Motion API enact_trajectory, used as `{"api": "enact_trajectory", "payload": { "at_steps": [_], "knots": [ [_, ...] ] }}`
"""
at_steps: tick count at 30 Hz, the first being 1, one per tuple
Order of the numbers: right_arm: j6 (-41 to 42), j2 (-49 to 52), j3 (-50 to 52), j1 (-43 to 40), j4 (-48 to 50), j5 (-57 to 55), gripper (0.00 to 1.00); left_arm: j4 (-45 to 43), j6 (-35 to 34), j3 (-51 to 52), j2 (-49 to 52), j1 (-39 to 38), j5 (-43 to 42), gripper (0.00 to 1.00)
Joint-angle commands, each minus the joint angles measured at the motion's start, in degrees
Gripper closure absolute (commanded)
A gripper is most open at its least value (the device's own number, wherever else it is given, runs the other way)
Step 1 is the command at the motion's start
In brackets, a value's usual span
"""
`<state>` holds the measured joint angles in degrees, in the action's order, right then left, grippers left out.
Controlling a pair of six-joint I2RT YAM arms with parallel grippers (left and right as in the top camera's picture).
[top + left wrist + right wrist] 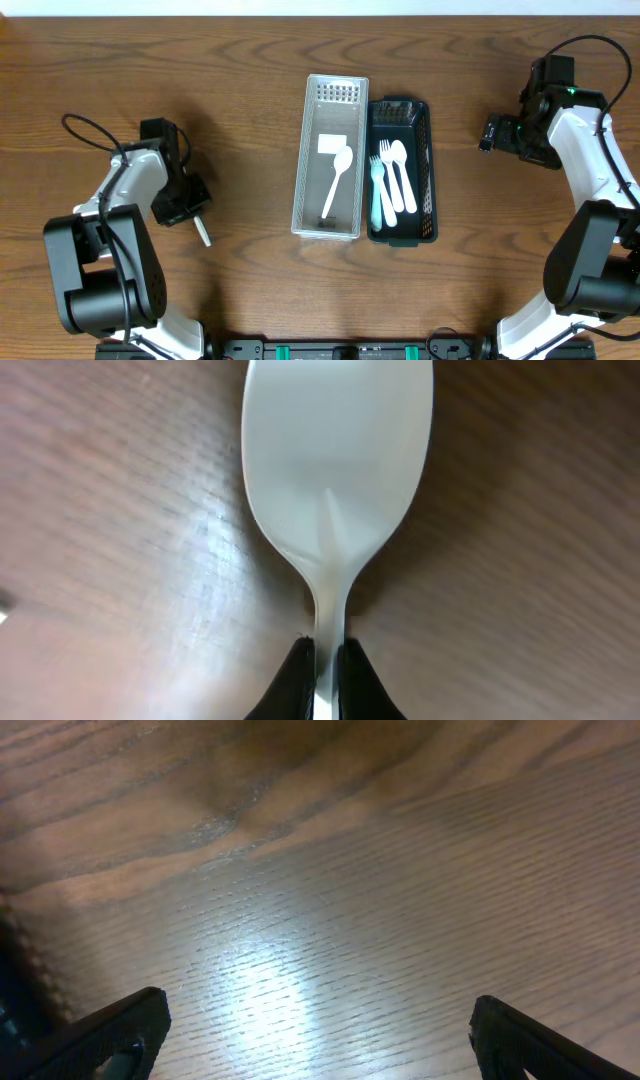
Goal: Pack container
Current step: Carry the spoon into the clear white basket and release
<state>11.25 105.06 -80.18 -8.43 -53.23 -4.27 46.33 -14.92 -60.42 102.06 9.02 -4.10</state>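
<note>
A clear container (301, 170) stands at the table's middle with one white spoon (338, 178) inside. A dark container (431, 170) touches its right side and holds a white fork, a white spoon and a light-blue utensil. My left gripper (190, 210) is far left of both, low over the table, shut on the handle of another white spoon (203, 234). The left wrist view shows that spoon's bowl (338, 460) ahead of the shut jaws (325, 660). My right gripper (489, 133) is open and empty to the right of the dark container; its fingers (320, 1040) are spread over bare wood.
The wooden table (240, 70) surrounds both containers. The dark container's edge (18, 982) shows at the left of the right wrist view. Cables trail from both arms near the table's side edges.
</note>
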Motion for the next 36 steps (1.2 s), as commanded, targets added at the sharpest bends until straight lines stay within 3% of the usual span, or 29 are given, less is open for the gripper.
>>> {"api": "enact_trajectory", "payload": {
  "at_steps": [1,6,16,30,36],
  "knots": [
    [-0.6,-1.2,-0.5,-0.4,0.1,0.2,0.01,3.7,0.8,-6.8,-2.5,-3.3,0.0,0.94],
    [-0.6,-1.2,-0.5,-0.4,0.1,0.2,0.01,7.4,0.9,-14.4,-8.2,-13.9,0.0,0.95],
    [-0.6,-1.2,-0.5,-0.4,0.1,0.2,0.01,1.5,0.9,-18.2,-9.9,-36.0,0.2,0.94],
    [-0.6,-1.2,-0.5,-0.4,0.1,0.2,0.01,0.2,-3.2,-18.1,-2.5,-39.4,0.2,0.90],
    [-0.6,-1.2,-0.5,-0.4,0.2,0.2,0.01,0.3,-3.1,-18.3,-2.8,-39.4,0.2,0.33]
  ]
}}
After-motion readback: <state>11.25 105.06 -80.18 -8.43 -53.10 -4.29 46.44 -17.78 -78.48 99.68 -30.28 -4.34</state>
